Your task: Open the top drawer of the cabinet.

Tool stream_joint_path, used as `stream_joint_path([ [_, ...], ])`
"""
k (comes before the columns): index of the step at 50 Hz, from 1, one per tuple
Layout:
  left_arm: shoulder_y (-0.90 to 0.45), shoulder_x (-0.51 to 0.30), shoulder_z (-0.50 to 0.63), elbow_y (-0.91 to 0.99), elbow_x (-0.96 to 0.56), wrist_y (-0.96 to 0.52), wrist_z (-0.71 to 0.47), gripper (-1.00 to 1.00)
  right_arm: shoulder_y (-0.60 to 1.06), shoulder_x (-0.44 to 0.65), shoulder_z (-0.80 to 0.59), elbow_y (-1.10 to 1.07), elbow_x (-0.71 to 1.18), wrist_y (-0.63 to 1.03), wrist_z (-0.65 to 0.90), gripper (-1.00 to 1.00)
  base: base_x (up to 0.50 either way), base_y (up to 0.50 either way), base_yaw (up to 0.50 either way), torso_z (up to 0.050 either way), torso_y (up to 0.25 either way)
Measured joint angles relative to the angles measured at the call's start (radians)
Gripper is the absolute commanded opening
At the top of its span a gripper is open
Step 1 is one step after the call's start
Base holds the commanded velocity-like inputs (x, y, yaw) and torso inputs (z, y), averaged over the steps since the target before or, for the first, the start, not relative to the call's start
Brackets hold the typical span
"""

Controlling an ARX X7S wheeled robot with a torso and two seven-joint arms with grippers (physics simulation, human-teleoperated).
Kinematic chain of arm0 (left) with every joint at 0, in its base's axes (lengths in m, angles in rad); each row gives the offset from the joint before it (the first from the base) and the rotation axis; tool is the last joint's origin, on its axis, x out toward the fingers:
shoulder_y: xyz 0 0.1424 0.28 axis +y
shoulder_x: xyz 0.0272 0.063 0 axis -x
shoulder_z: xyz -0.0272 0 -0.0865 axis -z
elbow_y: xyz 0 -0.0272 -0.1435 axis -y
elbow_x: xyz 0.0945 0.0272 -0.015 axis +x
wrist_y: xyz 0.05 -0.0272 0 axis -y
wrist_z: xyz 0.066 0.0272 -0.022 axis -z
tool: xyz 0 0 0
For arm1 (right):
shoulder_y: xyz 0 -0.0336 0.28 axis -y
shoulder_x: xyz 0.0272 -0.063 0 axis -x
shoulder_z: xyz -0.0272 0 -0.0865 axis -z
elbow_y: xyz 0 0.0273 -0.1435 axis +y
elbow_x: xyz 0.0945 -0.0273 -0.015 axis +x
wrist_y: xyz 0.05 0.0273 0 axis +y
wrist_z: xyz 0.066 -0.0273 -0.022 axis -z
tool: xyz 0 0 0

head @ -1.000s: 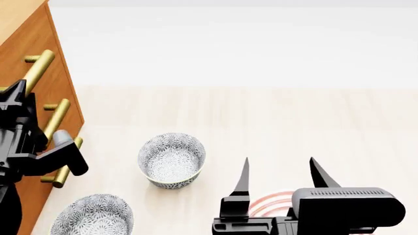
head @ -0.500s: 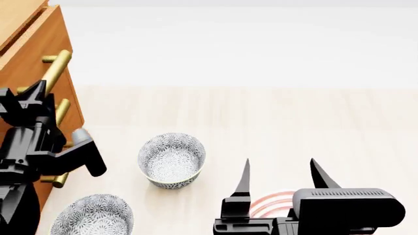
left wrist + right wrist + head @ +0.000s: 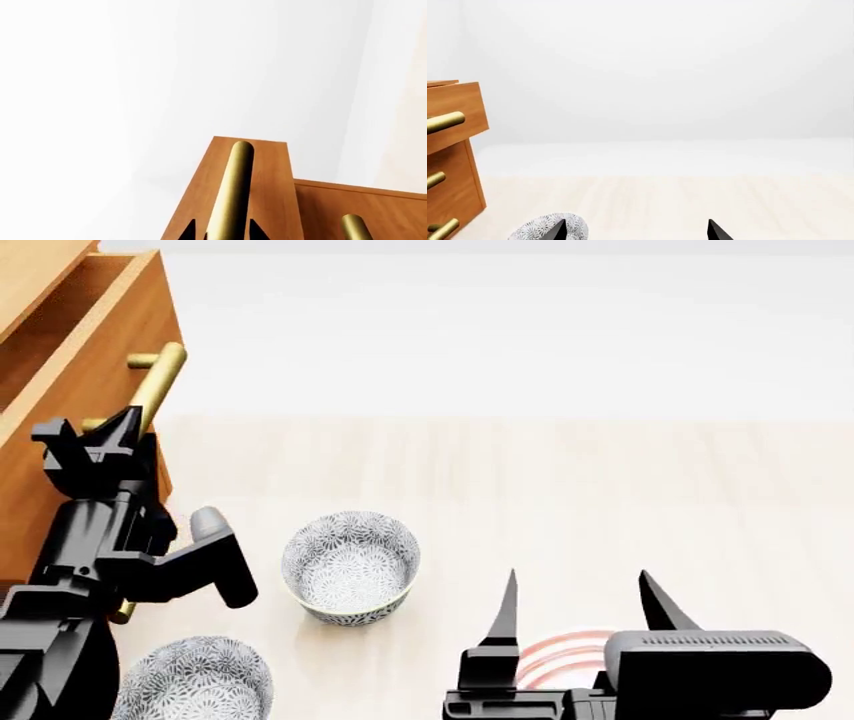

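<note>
The orange-brown cabinet (image 3: 34, 500) stands at the left of the head view. Its top drawer (image 3: 80, 350) is pulled partly out, its inside showing. My left gripper (image 3: 100, 435) is shut on the drawer's brass bar handle (image 3: 158, 380); in the left wrist view the bar (image 3: 230, 190) runs between the two fingertips (image 3: 257, 231). The right wrist view shows the top drawer (image 3: 457, 112) standing out past the two lower drawers (image 3: 447, 200). My right gripper (image 3: 577, 605) is open and empty, low over the floor at the front right.
A patterned grey-white bowl (image 3: 351, 565) sits on the floor right of my left arm. A second such bowl (image 3: 194, 680) lies at the front left. A pink-ringed plate (image 3: 567, 655) shows partly behind my right gripper. The pale wooden floor stretches to the white wall.
The top drawer has slid out to the right, away from the cabinet, with my left gripper on its handle moving with it. The right gripper has barely moved.
</note>
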Motion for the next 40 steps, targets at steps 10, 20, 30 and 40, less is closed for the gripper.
stream_joint_path([
  [10, 0.001, 0.004, 0.004, 0.014, 0.005, -0.011, 0.008, -1.0, -0.003, 0.003, -0.002, 0.001, 0.002, -0.005, 0.002, 1.0, 0.0, 0.0, 0.0, 0.0, 0.003],
  [20, 0.004, 0.006, 0.009, 0.033, 0.013, -0.024, 0.018, -1.0, -0.009, 0.008, -0.001, -0.002, 0.005, -0.009, 0.006, 1.0, 0.0, 0.0, 0.0, 0.0, 0.002],
  [30, 0.002, 0.004, 0.012, 0.045, 0.014, -0.033, 0.028, -1.0, -0.011, 0.011, -0.001, -0.006, 0.009, -0.011, 0.009, 1.0, 0.0, 0.0, 0.0, 0.0, 0.002],
  [40, 0.015, 0.008, 0.024, 0.06, 0.078, -0.051, 0.016, 1.0, -0.012, 0.016, -0.002, -0.007, 0.012, -0.013, 0.012, 1.0, 0.0, 0.0, 0.0, 0.0, 0.001],
])
